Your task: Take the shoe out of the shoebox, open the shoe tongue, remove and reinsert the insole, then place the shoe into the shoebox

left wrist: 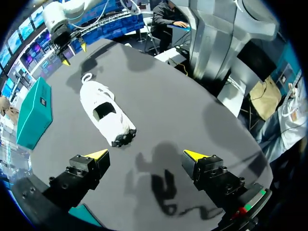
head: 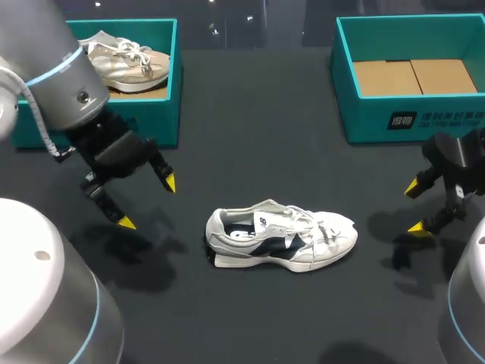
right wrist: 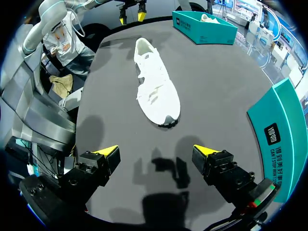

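A white shoe with navy side panels stands upright in the middle of the black table, toe to the right. Ahead of the left gripper's fingers it shows heel first; ahead of the right gripper's fingers it shows toe first. My left gripper hangs open to the shoe's left, nothing between its fingers. Well clear of the toe on the right, my right gripper is open and empty too. The teal shoebox at the back right has only cardboard in it.
A second teal box at the back left holds a beige shoe. In the right wrist view this box lies far beyond the white shoe, and the nearer box's wall is beside the gripper.
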Controlling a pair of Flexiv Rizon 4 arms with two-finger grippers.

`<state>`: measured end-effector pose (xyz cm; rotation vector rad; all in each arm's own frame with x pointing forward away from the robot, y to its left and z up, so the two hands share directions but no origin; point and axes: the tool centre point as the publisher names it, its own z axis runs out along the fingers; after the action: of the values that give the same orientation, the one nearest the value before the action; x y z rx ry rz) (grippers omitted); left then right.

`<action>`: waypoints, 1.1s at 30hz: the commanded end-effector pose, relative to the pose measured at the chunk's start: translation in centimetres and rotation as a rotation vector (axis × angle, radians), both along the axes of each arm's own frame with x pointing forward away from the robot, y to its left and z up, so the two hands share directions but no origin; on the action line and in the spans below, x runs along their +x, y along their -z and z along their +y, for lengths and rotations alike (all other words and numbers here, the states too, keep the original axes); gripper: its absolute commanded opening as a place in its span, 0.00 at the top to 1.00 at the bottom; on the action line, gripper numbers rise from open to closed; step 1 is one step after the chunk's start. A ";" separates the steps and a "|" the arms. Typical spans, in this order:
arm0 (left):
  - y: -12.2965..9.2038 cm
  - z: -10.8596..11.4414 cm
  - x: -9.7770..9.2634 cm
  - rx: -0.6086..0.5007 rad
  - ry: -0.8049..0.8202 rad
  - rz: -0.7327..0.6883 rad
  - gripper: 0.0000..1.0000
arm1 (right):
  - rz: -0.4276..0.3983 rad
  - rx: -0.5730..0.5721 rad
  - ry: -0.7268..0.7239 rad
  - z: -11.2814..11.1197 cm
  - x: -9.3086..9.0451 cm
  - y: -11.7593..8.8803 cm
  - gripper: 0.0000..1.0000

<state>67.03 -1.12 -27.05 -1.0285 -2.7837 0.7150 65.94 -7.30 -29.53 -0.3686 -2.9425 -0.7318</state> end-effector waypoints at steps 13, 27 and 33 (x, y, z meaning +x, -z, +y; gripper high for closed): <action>2.4 2.0 0.5 -0.329 -0.255 0.036 0.00 | -0.001 -0.003 0.001 0.0 -0.1 0.0 0.00; 7.5 3.8 0.8 -0.524 -0.339 0.211 0.00 | -0.001 -0.003 0.001 0.0 -0.1 0.0 0.00; 8.8 4.6 0.0 -0.575 -0.357 0.234 0.00 | -0.001 -0.003 0.001 0.0 -0.1 0.0 0.00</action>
<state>67.21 3.03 -35.08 -0.4517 -2.6513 1.5689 65.94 -7.30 -29.53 -0.3688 -2.9425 -0.7317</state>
